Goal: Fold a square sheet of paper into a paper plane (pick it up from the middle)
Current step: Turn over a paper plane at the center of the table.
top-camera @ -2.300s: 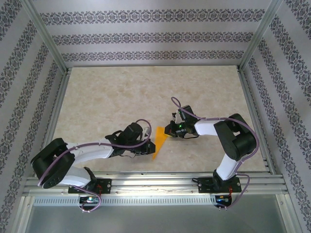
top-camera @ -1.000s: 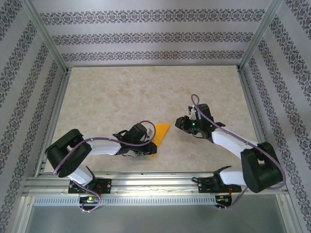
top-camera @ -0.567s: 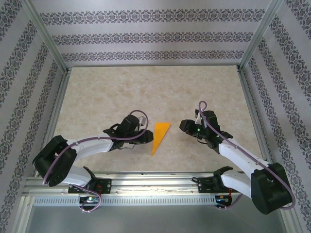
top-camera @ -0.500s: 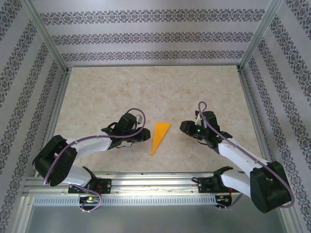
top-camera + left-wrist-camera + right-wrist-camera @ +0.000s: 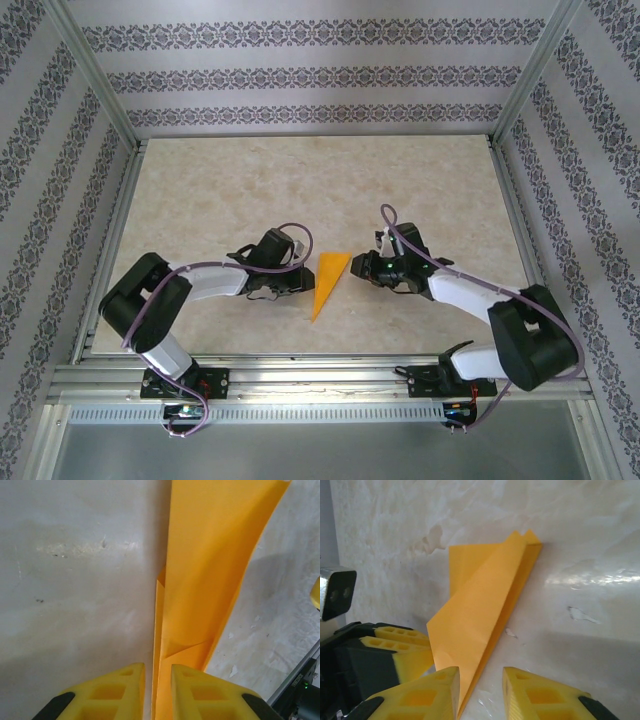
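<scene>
Down in the lower middle of the top view, the paper plane (image 5: 328, 282) rested on the pale marbled tabletop (image 5: 220, 190). Its broad end pointed toward the top of the frame and its sharp tip toward the bottom. The left gripper (image 5: 302, 284) sat just beside the plane's left edge, and the right gripper (image 5: 358, 268) sat just beside its upper right corner, so the orange dart lay between the two. In the left wrist view the plane ran from the upper right of the frame down to the bottom centre. Its long folded edge passed into the slim gap between the two yellow fingers (image 5: 125, 695). A sliver of grey table showed between the left-hand finger and the paper, so that tool was parted only narrowly and had not clamped the sheet. In the right wrist view the plane stretched from its notched broad end at upper centre down to its tip at the bottom. There it slipped in just beside the left-hand one of the right arm's fingers (image 5: 542, 700). Those fingers stood somewhat wider apart, with bare table between them, and they gripped nothing. One wing looked lifted a little off the surface; whether either tool touched the paper I could not tell.
</scene>
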Available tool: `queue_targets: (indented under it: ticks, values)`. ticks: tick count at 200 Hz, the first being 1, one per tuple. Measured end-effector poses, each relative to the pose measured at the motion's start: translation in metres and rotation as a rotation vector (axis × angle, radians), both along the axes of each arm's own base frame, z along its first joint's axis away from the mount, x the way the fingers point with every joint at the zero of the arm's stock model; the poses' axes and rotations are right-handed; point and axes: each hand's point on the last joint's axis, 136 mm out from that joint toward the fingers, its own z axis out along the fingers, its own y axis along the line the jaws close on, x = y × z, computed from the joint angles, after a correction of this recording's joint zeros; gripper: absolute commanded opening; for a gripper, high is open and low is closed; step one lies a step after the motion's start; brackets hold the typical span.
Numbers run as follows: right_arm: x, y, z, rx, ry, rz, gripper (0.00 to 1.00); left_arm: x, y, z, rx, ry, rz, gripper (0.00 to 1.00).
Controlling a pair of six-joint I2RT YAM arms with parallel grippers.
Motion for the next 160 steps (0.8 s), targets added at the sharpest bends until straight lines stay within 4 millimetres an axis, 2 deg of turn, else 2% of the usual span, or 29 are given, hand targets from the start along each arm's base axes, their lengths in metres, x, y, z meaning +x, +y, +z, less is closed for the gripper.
queue_targets:
  ticks: [38,109,160]
  values:
    - [0.004,0.011,-0.007,-0.012,0.028,0.022,0.31,0.005,-0.004,0.000,0.000,0.005,-0.003,0.22]
    - [0.005,0.011,-0.027,-0.041,0.088,0.014,0.31,-0.002,-0.005,-0.009,0.016,0.053,-0.038,0.24]
    - [0.005,0.011,-0.028,-0.042,0.089,0.014,0.31,-0.005,-0.011,-0.010,0.005,0.077,-0.073,0.25]
